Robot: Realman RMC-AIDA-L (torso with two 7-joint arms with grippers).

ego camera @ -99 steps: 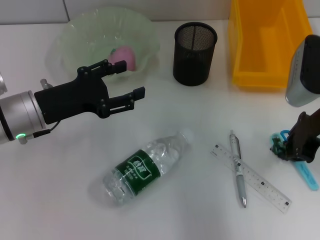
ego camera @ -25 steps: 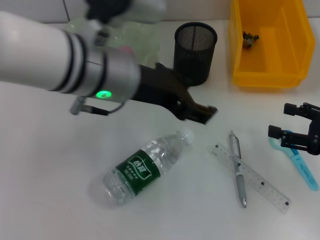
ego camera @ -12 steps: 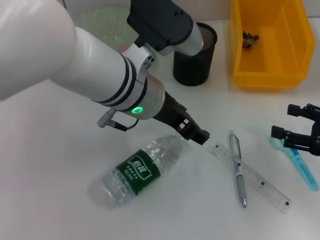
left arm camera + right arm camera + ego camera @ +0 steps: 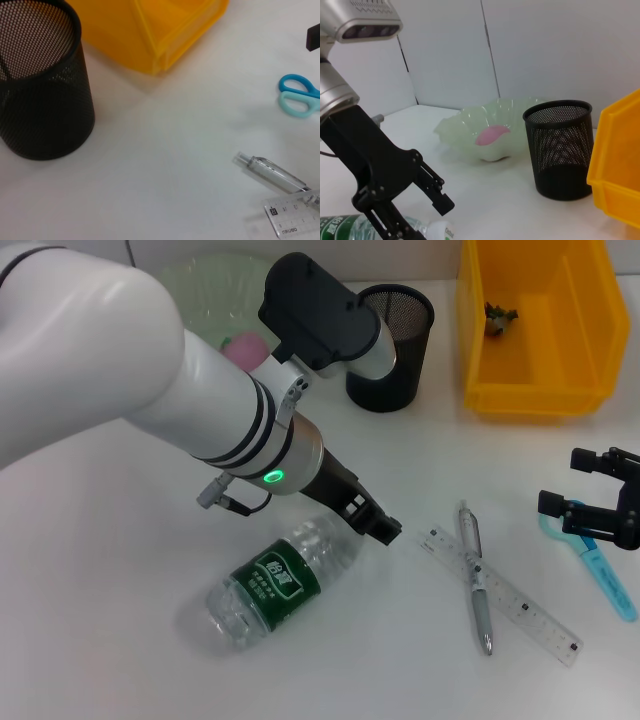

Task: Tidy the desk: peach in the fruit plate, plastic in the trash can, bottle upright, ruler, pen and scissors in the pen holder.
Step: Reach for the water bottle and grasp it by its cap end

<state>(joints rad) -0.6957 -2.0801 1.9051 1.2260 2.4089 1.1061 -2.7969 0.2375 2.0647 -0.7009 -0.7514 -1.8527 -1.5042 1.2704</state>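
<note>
A clear water bottle point(image 4: 278, 578) with a green label lies on its side on the white desk; it also shows in the right wrist view point(image 4: 350, 227). My left gripper point(image 4: 378, 522) is low at the bottle's cap end and hides the cap. In the right wrist view this gripper point(image 4: 430, 220) is open, one finger on each side of the neck above the white cap point(image 4: 441, 232). The pen point(image 4: 478, 575) lies across the ruler point(image 4: 512, 597). My right gripper point(image 4: 560, 480) is open and empty beside the blue scissors point(image 4: 603, 565). The pink peach point(image 4: 243, 348) lies in the pale green plate point(image 4: 200, 280).
The black mesh pen holder point(image 4: 392, 335) stands behind the bottle. The yellow bin point(image 4: 540, 370) at the back right holds a small dark scrap point(image 4: 497, 314). My left arm covers much of the desk's left and part of the plate.
My left arm swung from beside the plate over to the bottle and came down at its cap. The scrap held by my right gripper is now in the yellow bin.
</note>
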